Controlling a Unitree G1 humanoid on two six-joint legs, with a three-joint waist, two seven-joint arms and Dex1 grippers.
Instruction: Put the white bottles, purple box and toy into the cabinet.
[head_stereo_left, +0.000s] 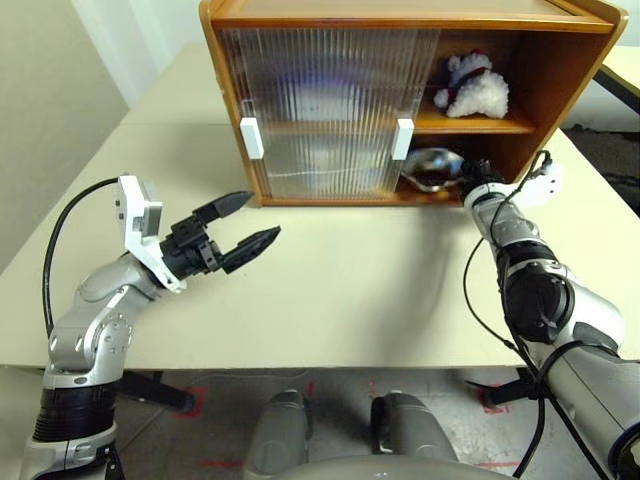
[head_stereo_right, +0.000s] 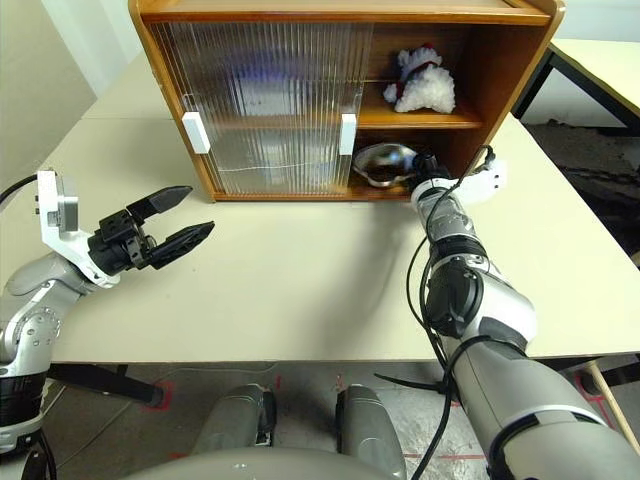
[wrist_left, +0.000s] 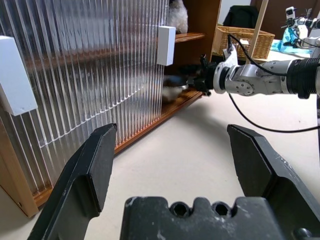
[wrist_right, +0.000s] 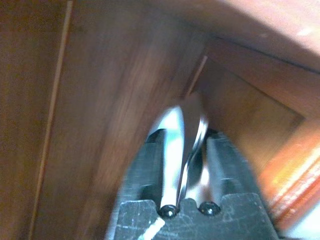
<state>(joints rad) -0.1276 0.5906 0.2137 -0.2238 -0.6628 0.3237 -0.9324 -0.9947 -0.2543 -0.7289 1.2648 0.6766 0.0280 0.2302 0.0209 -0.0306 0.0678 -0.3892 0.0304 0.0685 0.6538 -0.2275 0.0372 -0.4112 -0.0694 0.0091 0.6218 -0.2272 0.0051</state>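
A: Where's the toy (head_stereo_left: 474, 86)?
B: On the upper shelf of the cabinet (head_stereo_left: 560, 70), right side.
A: And the right claw (wrist_right: 186, 150)?
B: Reaching into the lower shelf, a bowl's (head_stereo_left: 432, 166) rim between its fingers; grip or release, I can't tell.
A: The left claw (head_stereo_left: 247, 226)?
B: Wide open, empty, above the table (head_stereo_left: 350, 290), near left.

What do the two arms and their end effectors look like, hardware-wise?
Silver-grey metal arm links with black joint bands. Left end effector: two black tapered fingers, white wrist camera bracket, looping black cable. Right end effector: black, white wrist bracket, black cables along the forearm.
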